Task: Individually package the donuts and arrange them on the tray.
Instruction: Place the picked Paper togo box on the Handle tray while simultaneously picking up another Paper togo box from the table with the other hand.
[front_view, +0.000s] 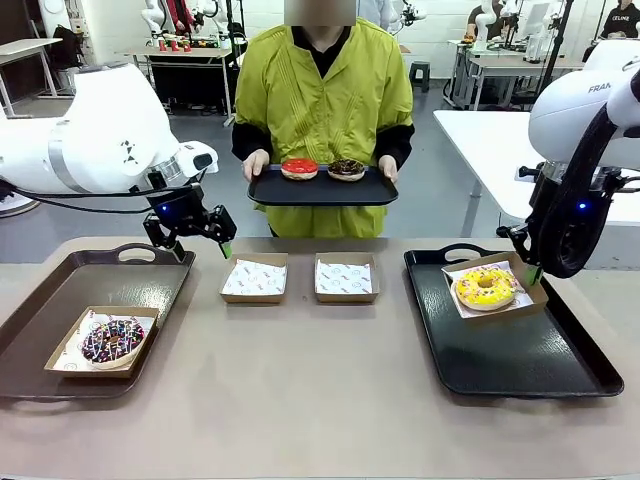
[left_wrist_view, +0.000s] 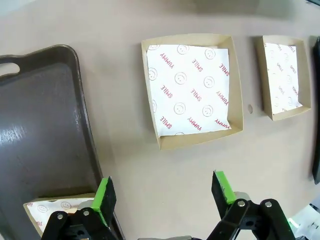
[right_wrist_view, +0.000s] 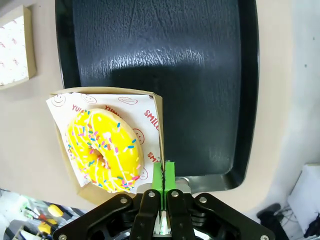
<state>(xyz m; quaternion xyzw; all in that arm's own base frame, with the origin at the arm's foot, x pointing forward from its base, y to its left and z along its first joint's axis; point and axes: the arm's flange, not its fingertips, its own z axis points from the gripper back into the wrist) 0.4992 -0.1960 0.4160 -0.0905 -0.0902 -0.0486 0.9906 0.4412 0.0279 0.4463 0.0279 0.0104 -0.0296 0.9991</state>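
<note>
The yellow sprinkled donut (front_view: 485, 286) (right_wrist_view: 104, 149) lies in a paper-lined cardboard box (front_view: 528, 300) (right_wrist_view: 156, 107) at the far end of the black tray (front_view: 520, 355) (right_wrist_view: 200, 75). My right gripper (front_view: 534, 270) (right_wrist_view: 163, 172) is shut on that box's side wall. The purple sprinkled donut (front_view: 111, 339) sits boxed on the brown tray (front_view: 90, 275) (left_wrist_view: 45, 130). My left gripper (front_view: 204, 243) (left_wrist_view: 164, 192) hangs open above the table by the brown tray's far right corner. A person holds a small black tray (front_view: 322, 190) carrying the red donut (front_view: 299, 168) and the chocolate donut (front_view: 347, 168).
Two empty paper-lined boxes, one on the left (front_view: 254, 277) (left_wrist_view: 192, 90) and one on the right (front_view: 346, 277) (left_wrist_view: 285, 75), stand side by side mid-table between the trays. A corner of the purple donut's box (left_wrist_view: 55, 207) lies just beside my left finger. The table's near edge is bare.
</note>
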